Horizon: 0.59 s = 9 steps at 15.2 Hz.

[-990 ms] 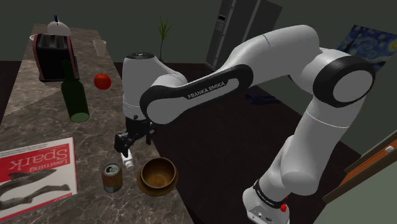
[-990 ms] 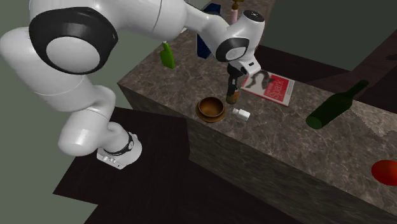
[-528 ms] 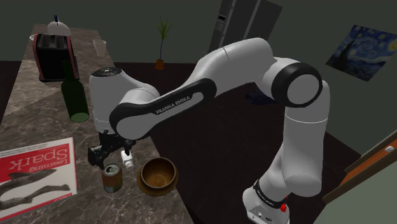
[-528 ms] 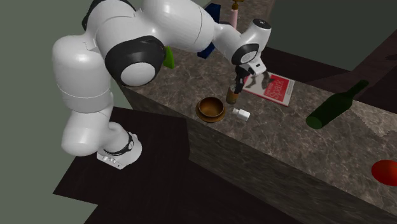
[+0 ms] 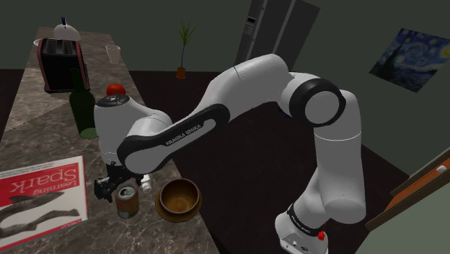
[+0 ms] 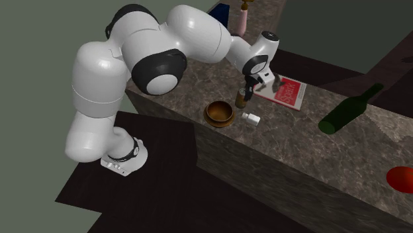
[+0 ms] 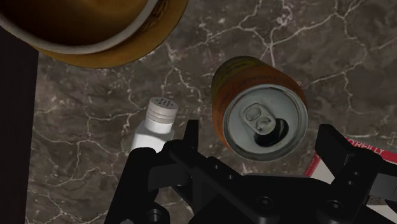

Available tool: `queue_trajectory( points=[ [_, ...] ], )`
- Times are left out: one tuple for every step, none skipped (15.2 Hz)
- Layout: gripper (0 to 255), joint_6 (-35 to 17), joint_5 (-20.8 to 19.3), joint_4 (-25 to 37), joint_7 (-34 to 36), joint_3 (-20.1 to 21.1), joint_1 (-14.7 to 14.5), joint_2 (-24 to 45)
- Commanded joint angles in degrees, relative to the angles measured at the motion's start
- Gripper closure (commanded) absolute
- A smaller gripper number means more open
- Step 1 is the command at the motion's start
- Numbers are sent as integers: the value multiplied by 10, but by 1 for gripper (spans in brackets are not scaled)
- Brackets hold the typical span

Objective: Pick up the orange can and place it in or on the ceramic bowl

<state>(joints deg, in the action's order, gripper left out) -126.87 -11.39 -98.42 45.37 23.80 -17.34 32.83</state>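
Wrist view had the gripper (image 7: 262,141) spread wide, one black finger on each side of the orange can (image 7: 266,114), and neither was quite touching it as far as I could see. The can stood upright on the marble table (image 7: 63,165), silver lid and pull tab facing the camera, with no brand readable on its side. Just beside it was a small white shaker (image 7: 153,124), and past that the brown bowl (image 7: 127,48), apart from the can. A red magazine (image 7: 314,164) corner poked in by one finger, its tiny lettering reading "O'REILLY". Shoulder view made the cover title legible too: "Spark" in big white letters, upside down from that camera, plus "FRANKA EMIKA" along the arm (image 5: 180,133). Second exterior view put a green bottle (image 6: 347,109) well apart along the table.
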Motion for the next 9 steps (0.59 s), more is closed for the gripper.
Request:
queue_trajectory(
  points=[
    [0,-8,-3,-1,3,-2,-3,7],
    [0,-8,-3,-1,3,-2,-3,7],
    [0,-8,-3,-1,3,-2,-3,7],
    [0,-8,-3,-1,3,-2,-3,7],
    [0,-8,-3,-1,3,-2,-3,7],
    [0,-8,-3,-1,3,-2,-3,7],
    [0,-8,-3,-1,3,-2,-3,7],
    [0,-8,-3,-1,3,-2,-3,7],
    [255,-8,-3,-1,3,-2,-3,7]
  ],
)
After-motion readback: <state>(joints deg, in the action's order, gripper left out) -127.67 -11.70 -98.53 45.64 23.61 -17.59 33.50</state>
